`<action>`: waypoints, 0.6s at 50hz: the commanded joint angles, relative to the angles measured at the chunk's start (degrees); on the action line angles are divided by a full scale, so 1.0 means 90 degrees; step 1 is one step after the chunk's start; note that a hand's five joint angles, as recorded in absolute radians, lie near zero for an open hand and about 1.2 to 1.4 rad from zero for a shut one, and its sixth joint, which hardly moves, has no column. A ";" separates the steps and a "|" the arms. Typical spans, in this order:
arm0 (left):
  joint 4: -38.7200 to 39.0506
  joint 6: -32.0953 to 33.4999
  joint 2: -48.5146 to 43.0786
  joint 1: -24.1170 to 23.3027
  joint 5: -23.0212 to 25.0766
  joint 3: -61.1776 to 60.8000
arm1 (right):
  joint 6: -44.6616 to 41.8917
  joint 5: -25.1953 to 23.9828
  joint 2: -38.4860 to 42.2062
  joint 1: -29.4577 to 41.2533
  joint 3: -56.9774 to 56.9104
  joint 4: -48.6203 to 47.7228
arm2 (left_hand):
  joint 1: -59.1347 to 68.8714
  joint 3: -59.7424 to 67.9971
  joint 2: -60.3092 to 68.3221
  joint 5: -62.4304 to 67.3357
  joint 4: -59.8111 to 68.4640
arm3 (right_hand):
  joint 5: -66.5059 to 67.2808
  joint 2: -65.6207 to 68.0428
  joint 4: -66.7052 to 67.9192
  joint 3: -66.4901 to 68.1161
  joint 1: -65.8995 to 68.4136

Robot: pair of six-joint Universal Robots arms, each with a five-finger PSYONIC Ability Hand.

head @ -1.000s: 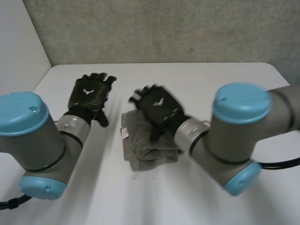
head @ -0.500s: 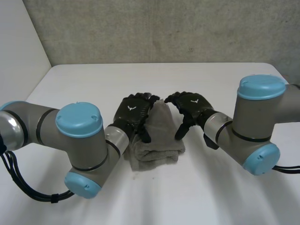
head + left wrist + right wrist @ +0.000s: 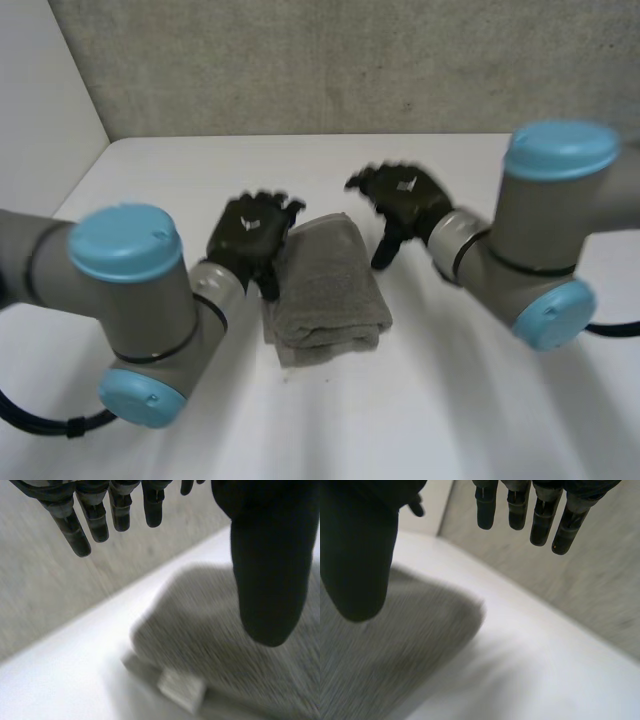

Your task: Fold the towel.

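The left hand has drawn outward, the right toward the back. The left hand [image 3: 252, 228] hovers just beside the folded towel [image 3: 325, 285], fingers [image 3: 72, 530] straight, empty. The towel lies mid-counter [image 3: 450, 400]. The right hand [image 3: 405, 195] hangs apart, fingers [image 3: 538, 525] relaxed, empty. Folding looks finished; next, withdraw.

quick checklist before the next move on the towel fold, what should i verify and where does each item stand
1. Left hand empty: ok, fingers straight, holding nothing.
2. Right hand empty: ok, fingers straight, holding nothing.
3. Grey terry towel folded: ok, it lies as a compact layered stack.
4. Towel well on the white table: ok, away from every edge.
5. Right hand clear of the towel: ok, it is apart from it, off the far corner.
6. Left hand clear of the towel: cannot tell, it is right at the towel's side edge.
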 commanded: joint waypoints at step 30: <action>-0.1484 -0.0912 0.3291 0.1450 0.0070 -0.0163 | 0.0243 0.1566 -0.2765 -0.0962 0.1008 -0.0041 | -0.0055 -0.0052 -0.0048 -0.0172 -0.0044 | -0.0376 -0.0290 -0.0363 -0.0242 -0.0117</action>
